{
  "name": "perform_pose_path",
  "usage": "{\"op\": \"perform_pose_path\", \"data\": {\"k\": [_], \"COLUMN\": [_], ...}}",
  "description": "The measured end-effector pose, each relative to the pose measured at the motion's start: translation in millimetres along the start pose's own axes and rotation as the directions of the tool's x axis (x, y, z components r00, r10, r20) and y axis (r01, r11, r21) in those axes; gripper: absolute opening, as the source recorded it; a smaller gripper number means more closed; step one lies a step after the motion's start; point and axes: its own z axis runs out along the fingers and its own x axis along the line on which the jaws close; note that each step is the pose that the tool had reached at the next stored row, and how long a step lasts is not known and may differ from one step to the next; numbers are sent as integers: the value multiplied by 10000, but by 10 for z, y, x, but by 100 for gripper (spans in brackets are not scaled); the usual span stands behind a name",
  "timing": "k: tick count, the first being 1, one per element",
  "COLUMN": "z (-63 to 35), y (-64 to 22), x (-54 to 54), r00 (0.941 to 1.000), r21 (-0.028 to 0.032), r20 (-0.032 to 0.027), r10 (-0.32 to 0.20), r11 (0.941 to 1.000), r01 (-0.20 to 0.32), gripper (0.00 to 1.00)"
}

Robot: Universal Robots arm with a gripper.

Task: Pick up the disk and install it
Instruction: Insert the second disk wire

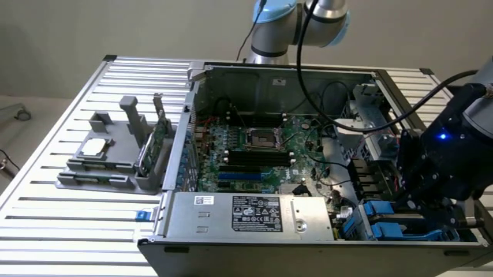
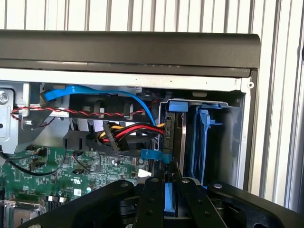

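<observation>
Disk seated edge-on in the drive bay, with the pincer closed narrowly on its blue carrier.

The pincer point(image 2: 166, 197) was seen clamped on the disk point(image 2: 172, 142), which stood upright in the bay at the corner of the computer case point(image 1: 254, 245), beside an empty blue bracket point(image 2: 205, 137) and near the red-and-yellow power cable point(image 2: 128, 133). Pick-up was judged complete and insertion well advanced; full seating could not be confirmed, and release was not yet done. The case rested on the slatted counter point(image 1: 69, 213).
</observation>
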Motion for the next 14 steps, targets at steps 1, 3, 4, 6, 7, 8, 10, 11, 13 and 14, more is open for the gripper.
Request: {"op": "perform_pose_path", "data": {"k": [1,3,4,6,7,8,10,11,13,14], "z": [2,7,10,14,19,24,30,33,37,39], "y": [1,2,2,3,3,4,6,6,8,10], "x": [-3,-9,-12,-17,-20,-22,-26,-28,-31,-33], "r00": [10000,10000,10000,10000,9999,9999,9999,9999,9998,9998], "r21": [-1,-2,-2,-4,-5,-5,-7,-7,-8,-8], "r20": [-14,-45,-60,-86,-102,-119,-146,-158,-183,-198], "r10": [1,3,3,5,6,7,8,9,10,11], "r11": [10000,10000,10000,10000,10000,10000,10000,10000,10000,10000], "r01": [-1,-3,-3,-5,-6,-7,-8,-9,-10,-11], "gripper": [16,16,16,16,16,16,16,16,16,16]}}
